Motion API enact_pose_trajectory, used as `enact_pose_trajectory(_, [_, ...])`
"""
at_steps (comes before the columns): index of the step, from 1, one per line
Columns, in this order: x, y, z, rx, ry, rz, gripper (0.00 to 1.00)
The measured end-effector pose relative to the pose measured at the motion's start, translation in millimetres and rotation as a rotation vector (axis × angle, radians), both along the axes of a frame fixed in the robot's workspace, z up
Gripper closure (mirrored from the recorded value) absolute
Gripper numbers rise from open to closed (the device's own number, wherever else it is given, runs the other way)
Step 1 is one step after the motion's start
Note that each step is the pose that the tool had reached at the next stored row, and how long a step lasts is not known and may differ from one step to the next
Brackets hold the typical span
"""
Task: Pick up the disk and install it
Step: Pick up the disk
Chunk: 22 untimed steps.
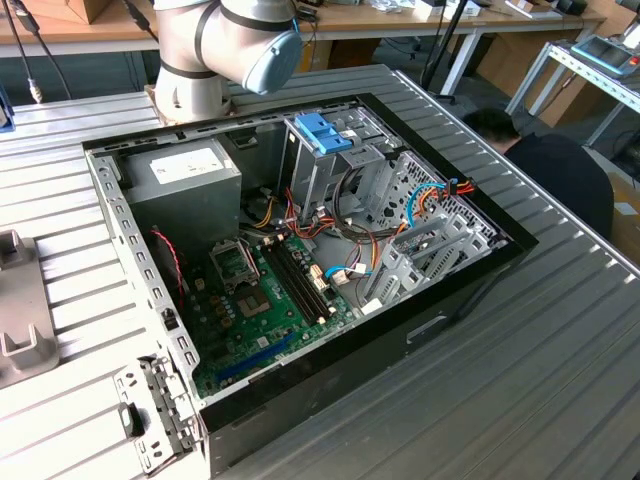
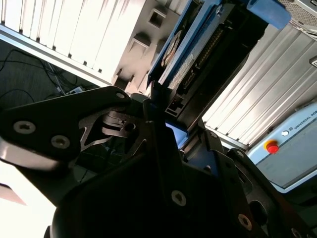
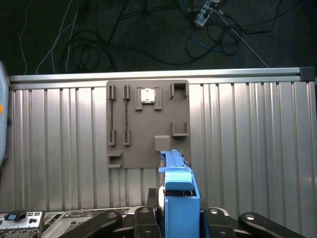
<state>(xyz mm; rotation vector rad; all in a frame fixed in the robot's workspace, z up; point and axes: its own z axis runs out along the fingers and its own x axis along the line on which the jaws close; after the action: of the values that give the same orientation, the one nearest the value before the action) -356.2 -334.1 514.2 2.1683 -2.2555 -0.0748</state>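
Gripping: your gripper [image 2: 171, 114] is clamped onto the disk [image 2: 190, 49], which stands edge-on between the dark fingers [image 2: 158, 124].
Exterior view: the open computer case [image 1: 420, 330] lies on its side, so the drive cage [image 1: 315, 175] faces up. You cannot see its bay under the blue latch [image 1: 322, 130].
Second wrist view: the gripper body hides the contact faces.
First wrist view: the disk is over the grey holder plate [image 3: 146, 119]. You cannot tell whether it is clear of the plate.

A line of dark maker's lettering stands on the pale blue pendant [image 2: 297, 148] beside its red button [image 2: 271, 147], while the stickers on the disk [image 2: 184, 59] and the white label on the power supply [image 1: 186, 166] carry print too small to read.
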Motion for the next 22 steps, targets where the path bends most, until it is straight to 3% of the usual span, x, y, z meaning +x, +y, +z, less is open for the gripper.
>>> enact_pose_trajectory(22, [0.6, -7.4, 0.0, 0.0, 0.0, 0.0, 0.63])
